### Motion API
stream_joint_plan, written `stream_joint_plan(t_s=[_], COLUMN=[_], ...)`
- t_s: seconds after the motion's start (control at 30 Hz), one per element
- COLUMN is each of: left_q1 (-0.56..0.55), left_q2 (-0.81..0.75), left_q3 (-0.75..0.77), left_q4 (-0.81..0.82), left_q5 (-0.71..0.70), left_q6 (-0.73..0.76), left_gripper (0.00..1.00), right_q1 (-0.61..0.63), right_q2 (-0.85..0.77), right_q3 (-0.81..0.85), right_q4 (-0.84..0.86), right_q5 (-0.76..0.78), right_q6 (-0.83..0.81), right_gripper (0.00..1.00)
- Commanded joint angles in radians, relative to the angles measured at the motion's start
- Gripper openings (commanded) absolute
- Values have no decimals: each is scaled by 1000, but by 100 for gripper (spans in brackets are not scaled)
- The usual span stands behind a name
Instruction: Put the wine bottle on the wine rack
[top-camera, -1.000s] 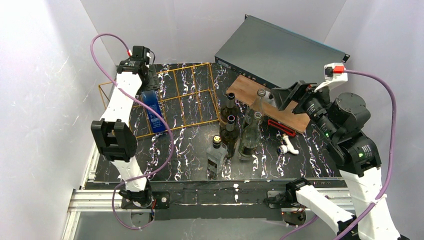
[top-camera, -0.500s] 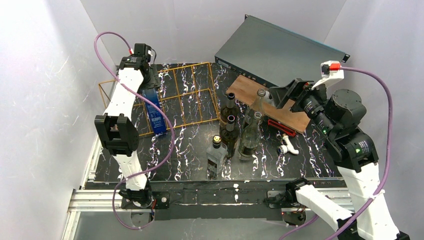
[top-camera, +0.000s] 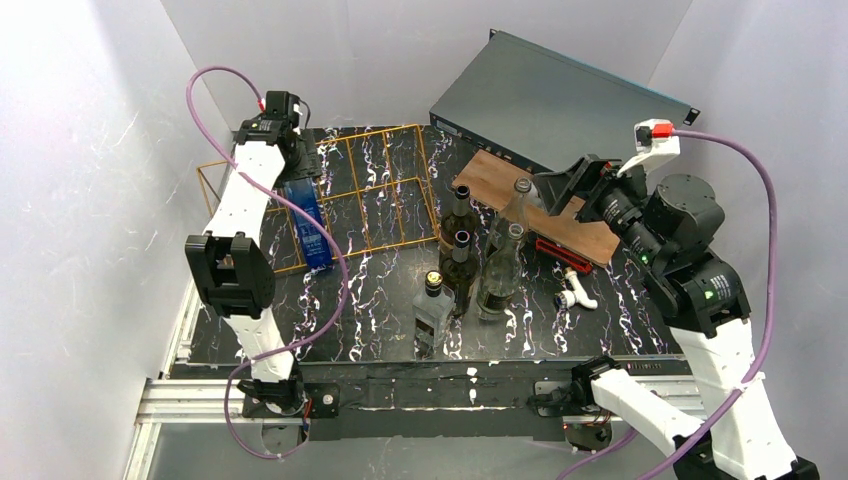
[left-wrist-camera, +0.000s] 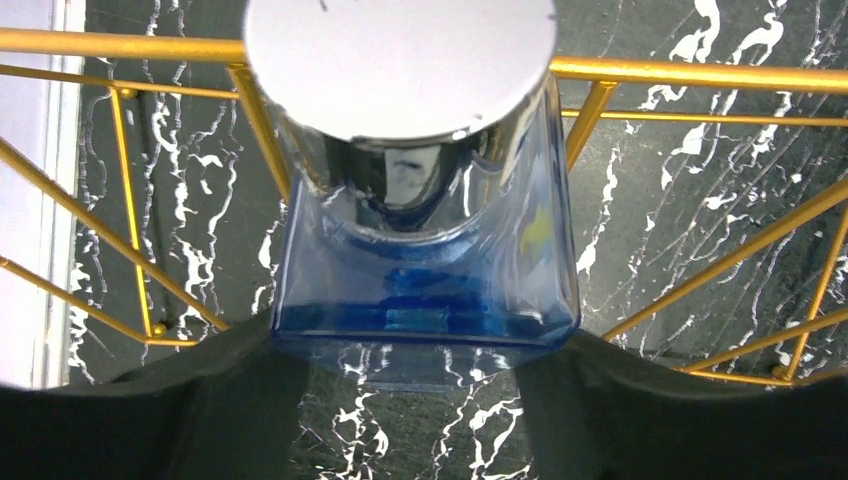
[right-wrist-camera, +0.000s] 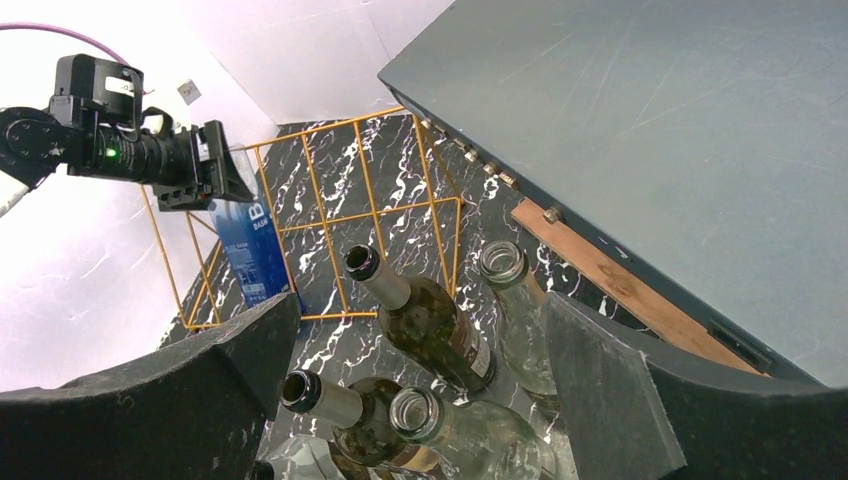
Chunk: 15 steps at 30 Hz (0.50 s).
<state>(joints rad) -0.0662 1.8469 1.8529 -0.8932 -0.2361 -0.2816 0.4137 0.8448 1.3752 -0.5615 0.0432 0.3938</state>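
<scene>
While left claw (left-wrist-camera: 412, 375) lets go of blue bottle (left-wrist-camera: 425, 290) in rack (left-wrist-camera: 700, 72), right claw (right-wrist-camera: 420, 320) released near bottles (top-camera: 462, 262)

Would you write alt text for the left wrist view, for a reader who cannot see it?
A square blue glass bottle with a round silver cap is between the left gripper's opening fingers, viewed from its cap end. Behind it, the orange-gold wire wine rack stands on a black white-veined table.

Orange-gold wine rack (top-camera: 352, 192), blue bottle (top-camera: 305, 222), black-marbled table (top-camera: 390, 290)
</scene>
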Motion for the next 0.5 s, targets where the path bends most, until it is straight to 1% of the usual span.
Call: stream_joint_plan(t_s=[0.0, 0.03, 0.2, 0.27, 0.37, 0.47], left_q1=[11, 12, 12, 11, 12, 12], left_q2=[-40, -51, -129, -193, -305, -423], left_q3=[-51, -59, -116, -185, -246, -316], left_q4=[-25, -18, 23, 73, 119, 146], left_q5=[41, 42, 54, 66, 85, 138], left_q6=[12, 14, 23, 36, 42, 30], left_gripper=[95, 98, 98, 98, 98, 98], right_q1=[-2, -2, -1, -1, -2, -2], right_q2=[8, 13, 14, 5, 4, 17], right_q3=[-11, -1, 27, 22, 15, 26], right_q4=[56, 49, 27, 26, 31, 34], right_q5=[-14, -14, 2, 1, -1, -13], right_q6=[-1, -9, -19, -18, -19, -25], right_gripper=[100, 100, 100, 100, 100, 100])
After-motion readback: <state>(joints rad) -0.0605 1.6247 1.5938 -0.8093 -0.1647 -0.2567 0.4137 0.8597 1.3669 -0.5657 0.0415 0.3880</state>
